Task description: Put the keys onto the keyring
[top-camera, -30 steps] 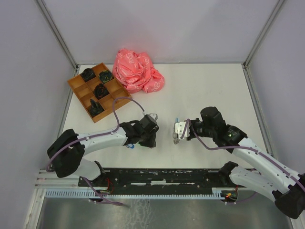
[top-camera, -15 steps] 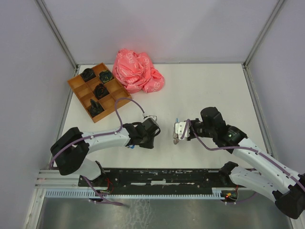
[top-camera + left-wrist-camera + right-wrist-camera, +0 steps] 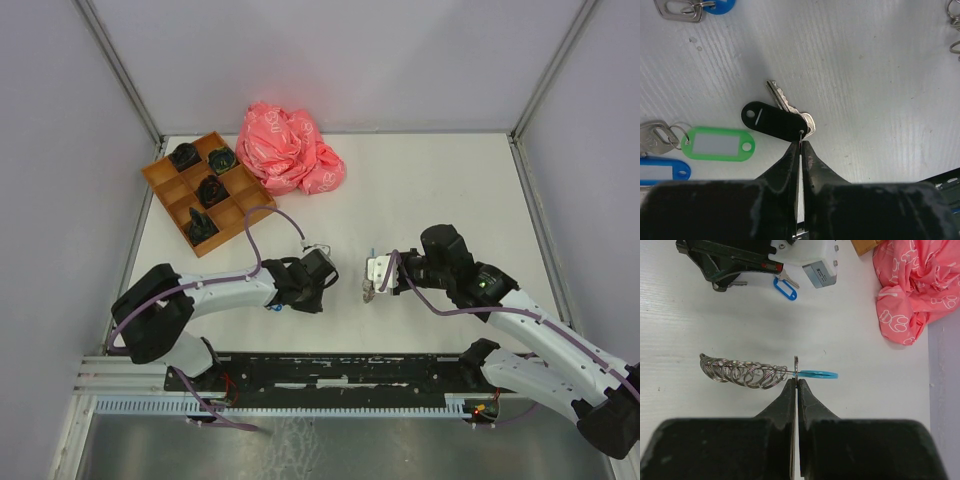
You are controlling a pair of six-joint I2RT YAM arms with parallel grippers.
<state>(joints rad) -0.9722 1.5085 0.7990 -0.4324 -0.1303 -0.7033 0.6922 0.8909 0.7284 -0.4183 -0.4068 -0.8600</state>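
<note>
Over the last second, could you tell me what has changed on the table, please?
The left gripper has shifted slightly toward the near edge and closed on the small ring of the black-tagged key. Unchanged: the right gripper stays shut on the keyring; the pink bag and wooden tray have not moved.

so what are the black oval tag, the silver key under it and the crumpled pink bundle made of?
The black oval tag looks like smooth, slightly glossy plastic. The silver key is metal: bright sheen, cut teeth. The crumpled pink bundle is probably thin fabric or plastic film: soft folds, white print.
</note>
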